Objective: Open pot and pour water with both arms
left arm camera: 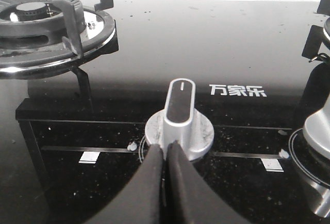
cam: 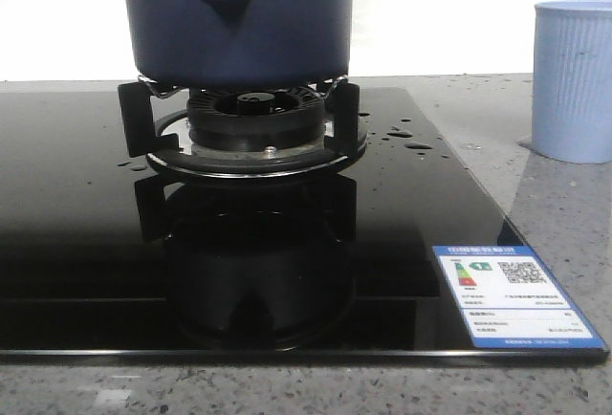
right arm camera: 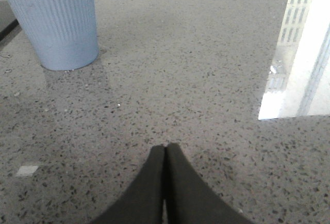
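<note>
Closed tight, the left gripper (left arm camera: 166,149) sits just short of the stove knob (left arm camera: 179,122); right gripper (right arm camera: 165,149) also pinched empty over bare counter, cup (right arm camera: 54,20) at ten o'clock. Pot (cam: 239,18) rests on the burner (cam: 251,128), water (cam: 406,138) beaded at three o'clock (lid unseen). Spread the fingers before reaching up.

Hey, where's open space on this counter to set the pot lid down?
Bare patches: the grey countertop right of the light-blue cup, and the black glass left of the burner under the pot. Crowded or wet: water drops between burner and cup.
</note>
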`<move>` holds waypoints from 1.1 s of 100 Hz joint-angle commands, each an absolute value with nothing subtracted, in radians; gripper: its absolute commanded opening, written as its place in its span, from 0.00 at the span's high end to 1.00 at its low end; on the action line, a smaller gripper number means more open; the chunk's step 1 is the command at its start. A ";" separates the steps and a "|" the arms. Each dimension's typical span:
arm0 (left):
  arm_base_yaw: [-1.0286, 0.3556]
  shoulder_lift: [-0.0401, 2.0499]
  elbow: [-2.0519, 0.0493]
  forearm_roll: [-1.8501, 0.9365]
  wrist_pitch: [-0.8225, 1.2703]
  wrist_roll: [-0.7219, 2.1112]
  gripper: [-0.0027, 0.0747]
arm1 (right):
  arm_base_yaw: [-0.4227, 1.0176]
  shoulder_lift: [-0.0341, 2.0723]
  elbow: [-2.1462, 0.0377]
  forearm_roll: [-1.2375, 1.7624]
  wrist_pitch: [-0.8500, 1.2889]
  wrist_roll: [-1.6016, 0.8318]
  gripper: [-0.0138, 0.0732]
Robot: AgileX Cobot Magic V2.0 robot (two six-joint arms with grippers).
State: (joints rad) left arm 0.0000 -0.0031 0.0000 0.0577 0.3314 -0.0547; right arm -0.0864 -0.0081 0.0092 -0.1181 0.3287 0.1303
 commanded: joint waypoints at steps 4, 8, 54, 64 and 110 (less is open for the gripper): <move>0.001 -0.029 0.034 0.049 0.286 -0.063 0.99 | -0.093 -0.027 0.035 -0.119 0.312 0.121 0.92; 0.001 -0.029 0.034 0.049 0.286 -0.063 0.99 | -0.093 -0.027 0.035 -0.119 0.312 0.121 0.92; 0.001 -0.029 0.034 -0.088 0.129 -0.063 0.99 | -0.093 -0.027 0.035 0.157 -0.074 0.122 0.92; 0.001 -0.029 0.034 -0.379 0.000 -0.063 0.99 | -0.093 -0.027 0.035 0.335 -0.111 0.129 0.92; -0.010 -0.017 -0.055 -0.829 0.104 -0.055 0.99 | -0.093 0.030 -0.107 0.466 0.090 0.129 0.92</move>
